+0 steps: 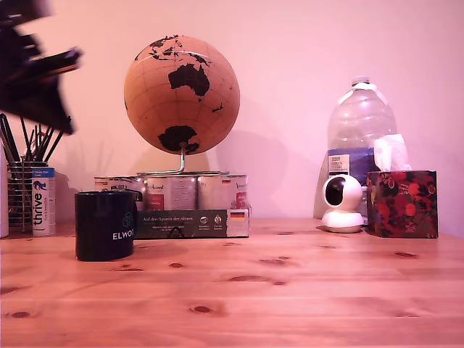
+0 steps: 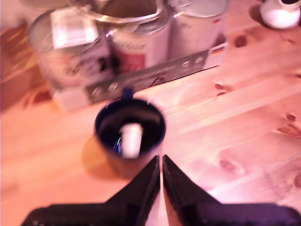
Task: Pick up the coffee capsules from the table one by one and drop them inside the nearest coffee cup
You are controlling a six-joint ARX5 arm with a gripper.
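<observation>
Closest to my wrist camera are the two dark fingers of the gripper (image 2: 161,181), pressed almost together with only a thin slit between them and nothing held; I read it as clenched and empty. Just beyond the fingertips stands the coffee cup (image 2: 130,133), and I can see the cream coffee capsule (image 2: 130,140) lying inside it, tilted against the dark interior. The picture is blurred, so I can't make out finer detail on the capsule.

In the exterior view, going from that view's left: the arm (image 1: 32,69) is a dark blur high in the corner, well above the surface (image 1: 290,290). Below it sits a wire-mesh holder (image 1: 22,192) with dark sticks, and a white "thrive" tube (image 1: 43,201) just beside it. Next comes the coffee cup (image 1: 105,225) with its white ELWO lettering, standing nearer the camera than the rest. Behind it, a tray of tins (image 1: 192,206) carries a cork-coloured globe (image 1: 181,94) on a metal stand. Well apart, toward the exterior view's right, I see a small white camera (image 1: 342,203), a large clear water bottle (image 1: 360,134) behind it, and a floral tissue box (image 1: 402,203). Nothing stands between the cup and the gripper.
</observation>
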